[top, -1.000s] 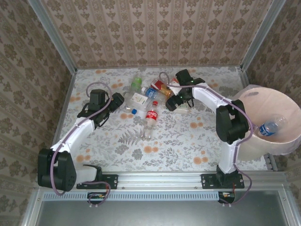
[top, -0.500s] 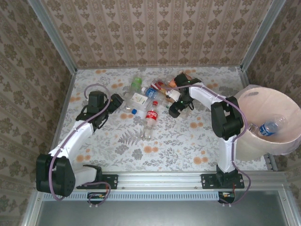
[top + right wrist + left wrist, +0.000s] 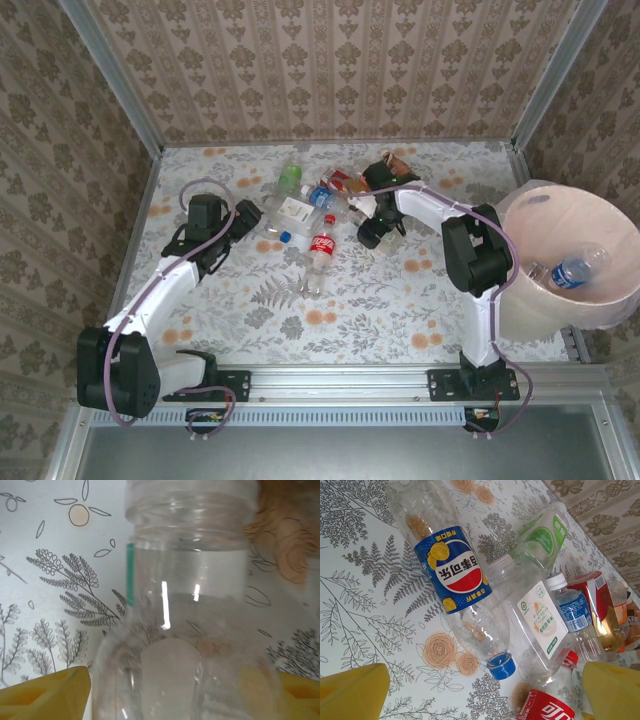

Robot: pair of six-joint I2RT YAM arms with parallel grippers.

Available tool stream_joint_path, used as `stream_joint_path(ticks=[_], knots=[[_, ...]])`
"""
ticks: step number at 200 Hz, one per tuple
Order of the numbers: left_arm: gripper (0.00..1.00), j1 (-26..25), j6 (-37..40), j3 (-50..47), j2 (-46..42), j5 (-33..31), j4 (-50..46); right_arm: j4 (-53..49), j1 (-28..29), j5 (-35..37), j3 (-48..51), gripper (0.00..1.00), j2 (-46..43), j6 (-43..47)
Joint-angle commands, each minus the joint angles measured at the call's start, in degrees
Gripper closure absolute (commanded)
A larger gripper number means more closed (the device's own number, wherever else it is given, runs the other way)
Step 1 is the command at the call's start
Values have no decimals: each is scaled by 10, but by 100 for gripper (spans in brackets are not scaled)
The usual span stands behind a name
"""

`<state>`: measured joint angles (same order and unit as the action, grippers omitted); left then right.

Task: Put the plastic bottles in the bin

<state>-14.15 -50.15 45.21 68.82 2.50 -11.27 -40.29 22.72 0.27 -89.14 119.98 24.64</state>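
a clear bottle (image 3: 190, 630) lies between the jaws of the right gripper (image 3: 185, 692), its body spanning nearly the whole gap. one yellow finger (image 3: 47, 692) sits at each flank. the jaws are apart, and whether they already press on the plastic cannot be told. they straddle the bottle across its width, likely because a round body lying on the surface (image 3: 380, 310) is easiest to pinch at its sides.

from overhead, these jaws are at the right edge of the heap of plastic bottles (image 3: 310, 205), the side nearer the bin (image 3: 535, 305). the bin stands well off to the right of them, and a blue-labelled bottle (image 3: 572, 270) lies inside it.

the left gripper (image 3: 487, 687) hangs with its jaws wide apart and nothing in them. just ahead of them lies a pepsi bottle (image 3: 452, 572), blue cap toward the jaws. beyond it are a green-labelled bottle (image 3: 540, 540) and a white-labelled bottle (image 3: 540, 620), and a coca-cola bottle (image 3: 545, 707) lies close by the right finger.

most of the job looks undone, with the heap on the surface and one bottle visible in the bin.
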Motion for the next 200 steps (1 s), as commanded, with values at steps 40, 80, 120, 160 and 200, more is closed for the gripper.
stream_joint_path(ticks=[40,80,120,160,200], knots=[[0,4,-5,-9,-5,-3,-4,9,2,31,1,35,7,-38],[0,4,-6,-10,-4,-3,-3,25,2,31,28,46,-43,-45],[0,4,-6,-9,2,-1,1,17,1,23,53,50,-105,-48],[0,4,-6,0,18,11,7,33,-9,0,81,53,-183,-86],[0,4,-12,7,31,14,9,39,-18,-46,92,53,-249,-123]])
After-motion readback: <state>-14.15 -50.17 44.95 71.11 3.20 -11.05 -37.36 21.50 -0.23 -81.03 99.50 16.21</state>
